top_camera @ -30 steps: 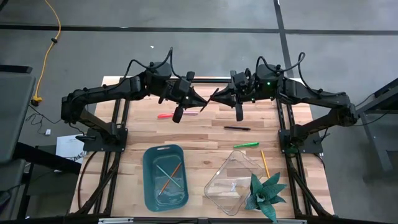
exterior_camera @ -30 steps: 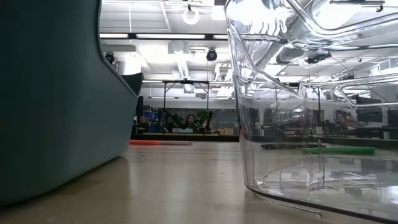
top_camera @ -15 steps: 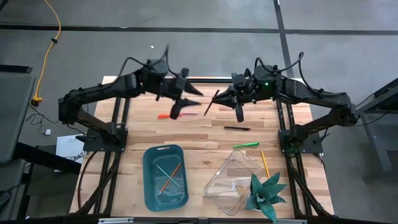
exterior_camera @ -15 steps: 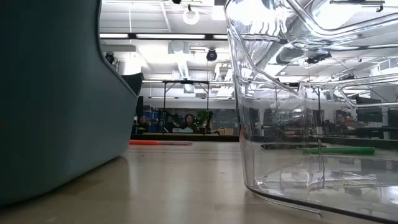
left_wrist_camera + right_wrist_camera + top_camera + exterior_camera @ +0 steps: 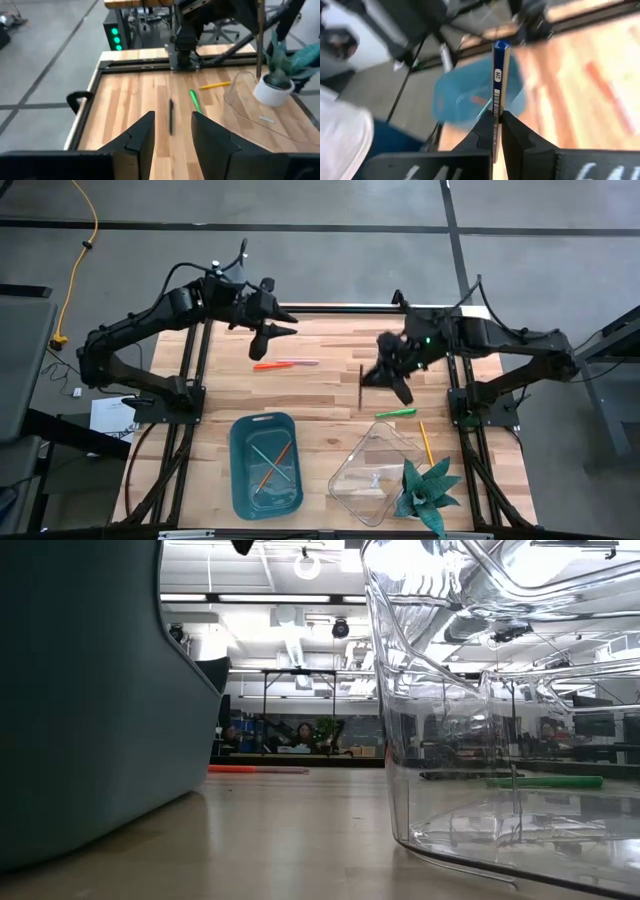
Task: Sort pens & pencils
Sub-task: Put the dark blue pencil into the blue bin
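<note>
My right gripper (image 5: 368, 378) is over the table's middle, shut on a dark blue pencil (image 5: 360, 386) marked 2H (image 5: 497, 76). My left gripper (image 5: 280, 330) is raised at the far left, open and with nothing in it (image 5: 172, 135). A red-orange pen (image 5: 268, 365) and a thin pinkish stick (image 5: 305, 362) lie flat on the table below it. The black pen (image 5: 171, 116), the green pen (image 5: 396, 413) and a yellow pencil (image 5: 426, 442) also lie flat on the wood. More pencils lie in the teal bin (image 5: 240, 470). My right gripper pinches the blue pencil between its two fingers, which lie across its shaft (image 5: 496, 120). The long printed part stands out past the fingertips. Seen from above, the pencil points from the far side to the near side. It looks clear of the table.
A clear plastic container (image 5: 375, 475) stands at the near right, with a small potted plant (image 5: 425, 495) at its corner. The teal bin (image 5: 80, 690) and the clear container (image 5: 500, 690) fill the low view. The arms' base frames stand at both table sides.
My left gripper has opened, let go of the dark pencil and drawn back up toward the far left. My right gripper, keeping the pencil, has swung toward the near edge and turned, so the pencil now points from far to near.
</note>
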Controlling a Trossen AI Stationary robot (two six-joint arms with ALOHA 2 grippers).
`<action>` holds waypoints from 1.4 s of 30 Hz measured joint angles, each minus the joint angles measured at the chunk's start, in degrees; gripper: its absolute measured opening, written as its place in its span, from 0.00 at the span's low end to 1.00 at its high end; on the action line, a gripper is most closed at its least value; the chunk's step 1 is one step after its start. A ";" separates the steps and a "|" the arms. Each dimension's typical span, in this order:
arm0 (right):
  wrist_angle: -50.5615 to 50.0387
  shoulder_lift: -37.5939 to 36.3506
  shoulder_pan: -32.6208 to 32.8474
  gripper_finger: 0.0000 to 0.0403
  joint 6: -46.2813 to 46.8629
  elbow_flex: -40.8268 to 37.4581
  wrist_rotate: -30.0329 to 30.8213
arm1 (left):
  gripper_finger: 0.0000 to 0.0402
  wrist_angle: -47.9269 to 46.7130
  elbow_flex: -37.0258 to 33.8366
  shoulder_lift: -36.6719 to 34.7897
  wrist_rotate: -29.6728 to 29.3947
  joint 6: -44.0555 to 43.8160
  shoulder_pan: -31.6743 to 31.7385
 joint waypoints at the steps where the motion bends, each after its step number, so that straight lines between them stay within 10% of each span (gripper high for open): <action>1: -1.28 0.06 1.12 0.00 0.37 0.00 -0.12 | 0.27 -0.13 0.00 -0.05 -0.28 -0.25 -0.38; 42: -16.19 21.59 24.30 0.00 -1.64 -0.06 3.02 | 0.16 -19.59 0.00 -10.77 -57.11 -29.82 -55.97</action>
